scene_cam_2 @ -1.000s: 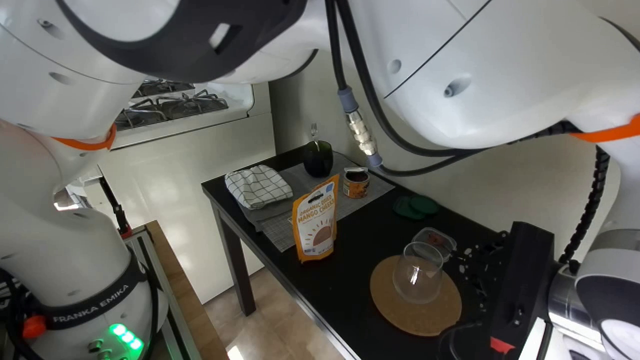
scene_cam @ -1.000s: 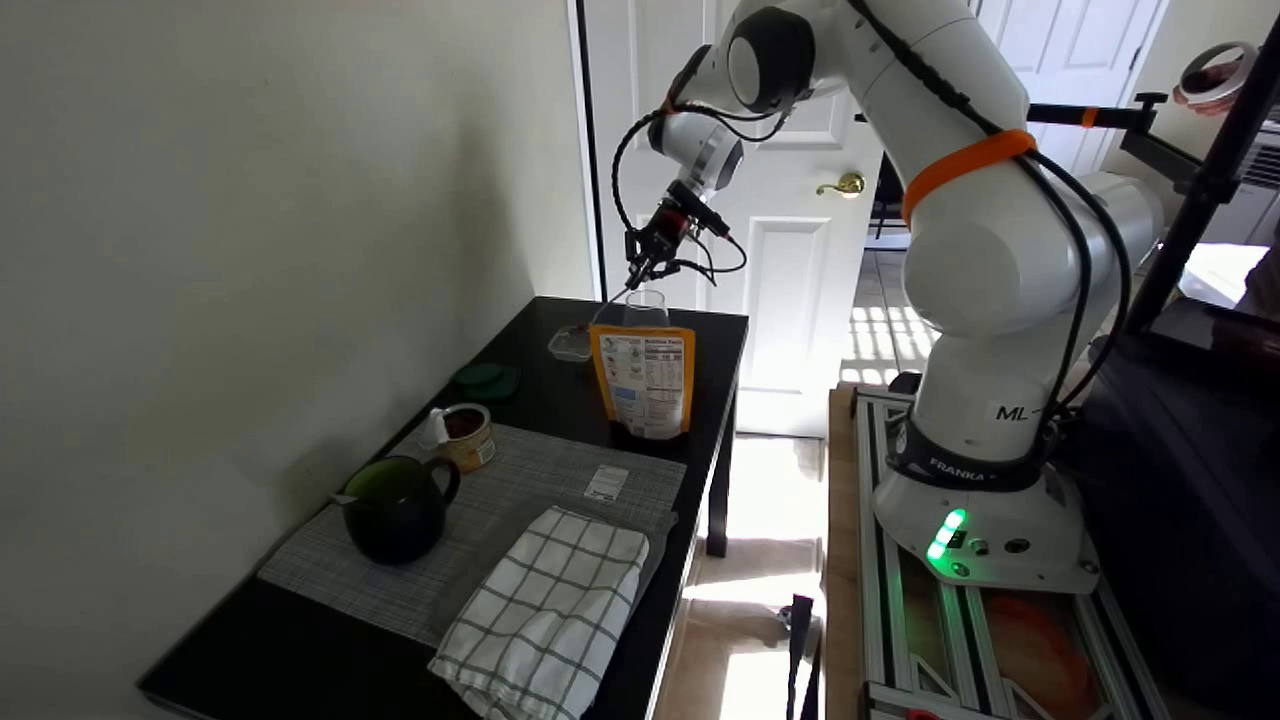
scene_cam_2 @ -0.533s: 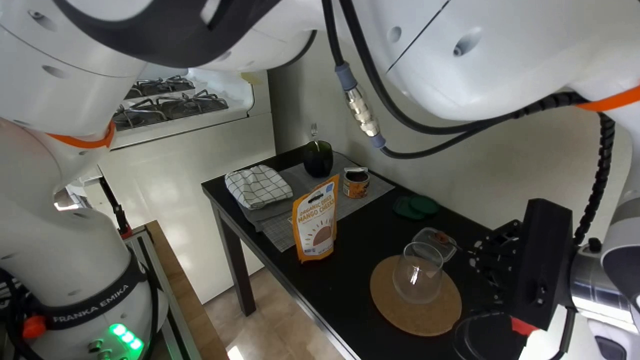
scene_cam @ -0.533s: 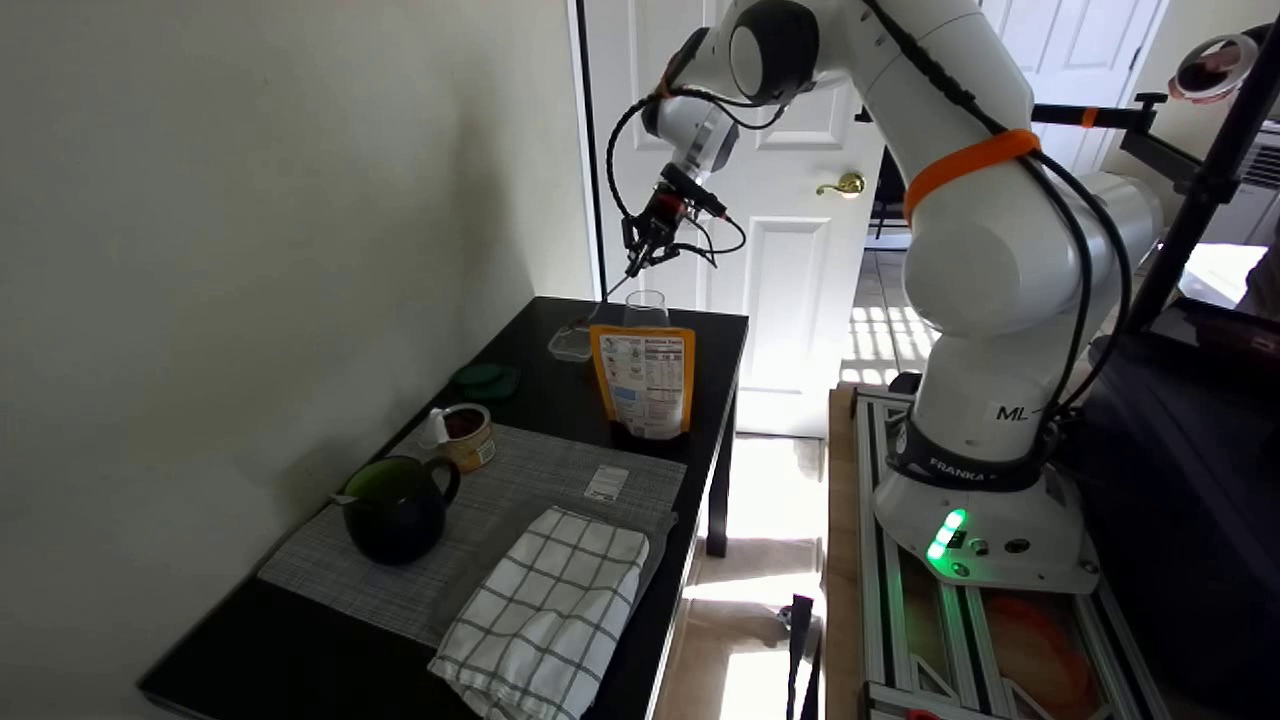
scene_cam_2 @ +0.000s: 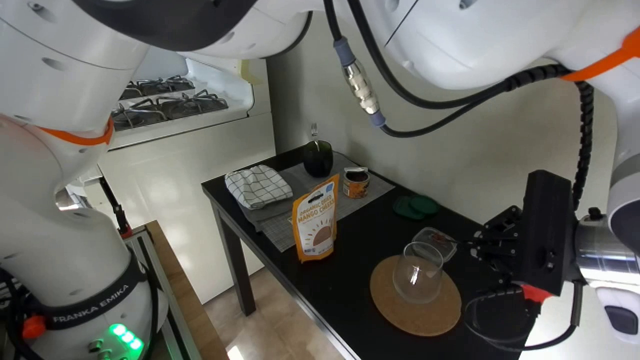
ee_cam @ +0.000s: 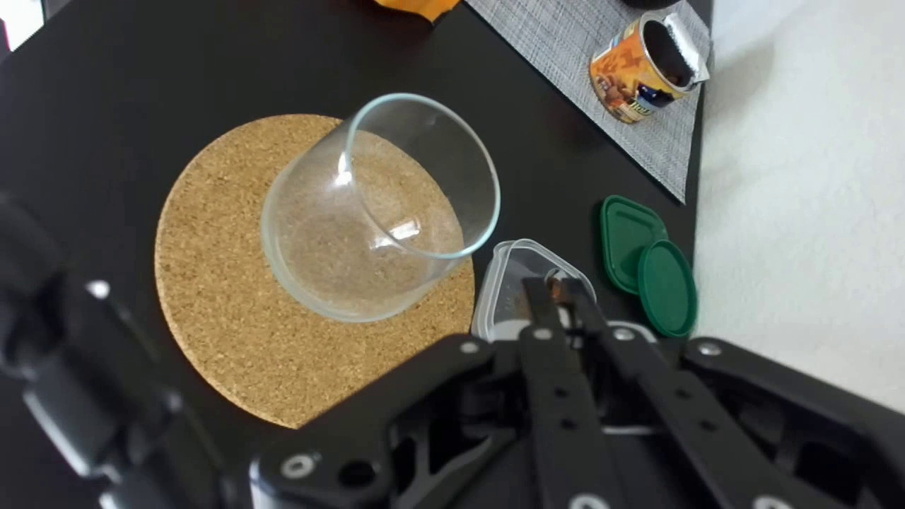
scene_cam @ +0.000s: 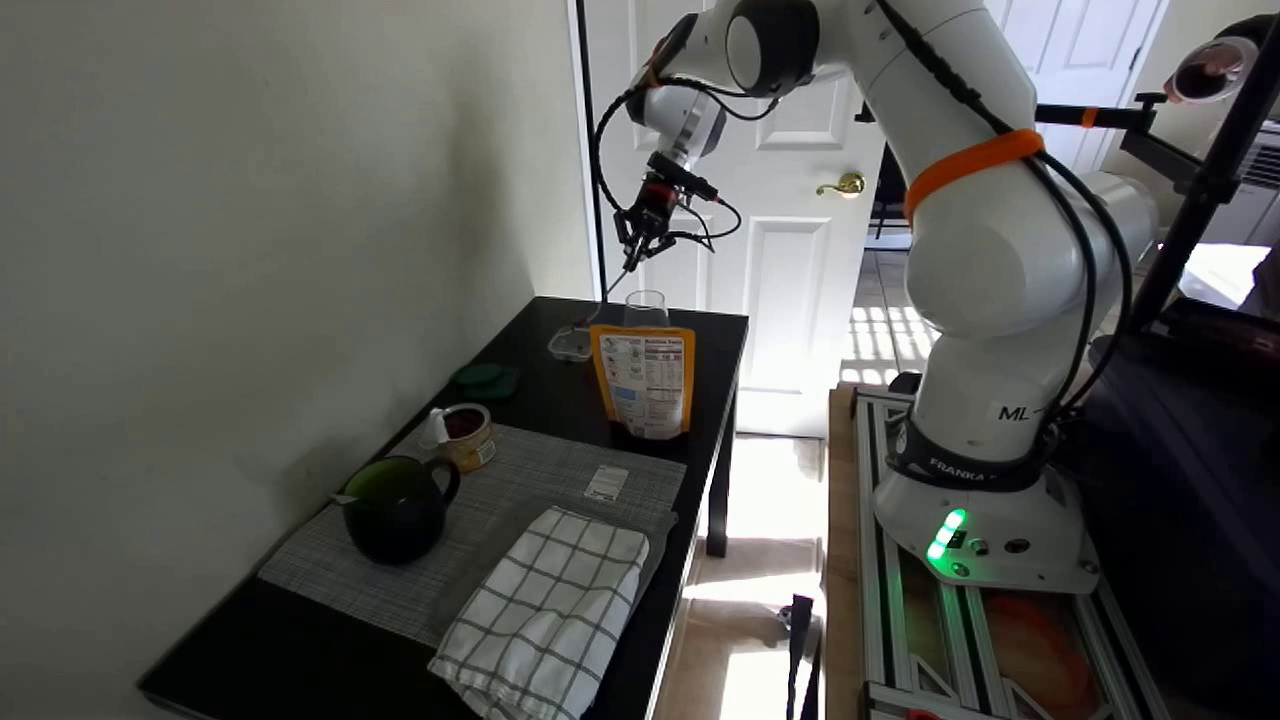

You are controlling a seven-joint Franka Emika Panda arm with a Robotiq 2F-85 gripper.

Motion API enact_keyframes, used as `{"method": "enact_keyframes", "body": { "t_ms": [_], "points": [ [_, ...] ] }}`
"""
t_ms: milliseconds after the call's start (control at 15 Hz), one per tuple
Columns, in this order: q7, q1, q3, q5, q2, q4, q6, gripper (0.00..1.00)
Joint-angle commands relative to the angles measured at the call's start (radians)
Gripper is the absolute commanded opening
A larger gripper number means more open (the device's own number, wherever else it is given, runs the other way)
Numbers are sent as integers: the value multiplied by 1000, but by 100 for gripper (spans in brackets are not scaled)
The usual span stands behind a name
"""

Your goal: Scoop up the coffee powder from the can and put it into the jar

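Observation:
The can (ee_cam: 629, 81) is an open orange tin with dark contents and a peeled-back foil lid. It stands on the grey placemat and shows in both exterior views (scene_cam: 466, 440) (scene_cam_2: 356, 185). A clear glass vessel, apparently the jar (ee_cam: 375, 212), stands empty on a round cork mat (ee_cam: 283, 367). My gripper (ee_cam: 555, 283) is shut on a thin spoon (scene_cam: 616, 285), which points down and forward. The spoon's bowl looks reddish-brown; how much it holds is unclear. In the wrist view the gripper lies beside the glass, with its tips over a clear plastic container (ee_cam: 503, 283).
Green lids (ee_cam: 647, 261) lie by the wall. An orange mango pouch (scene_cam_2: 315, 220) stands between the glass and the placemat. A dark green mug (scene_cam: 395, 510) holding a fork and a folded checked towel (scene_cam: 560, 600) are at the table's far end from the glass.
My gripper has risen, with the spoon still in it. The arm has turned a little. The objects on the table have not moved.

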Motion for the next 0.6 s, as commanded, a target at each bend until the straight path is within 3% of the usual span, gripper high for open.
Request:
{"method": "enact_keyframes", "body": {
  "t_ms": [0, 533],
  "points": [
    [78, 28, 5, -61, -21, 13, 13, 2],
    [172, 59, 12, -141, -29, 69, -5, 2]
  ]
}}
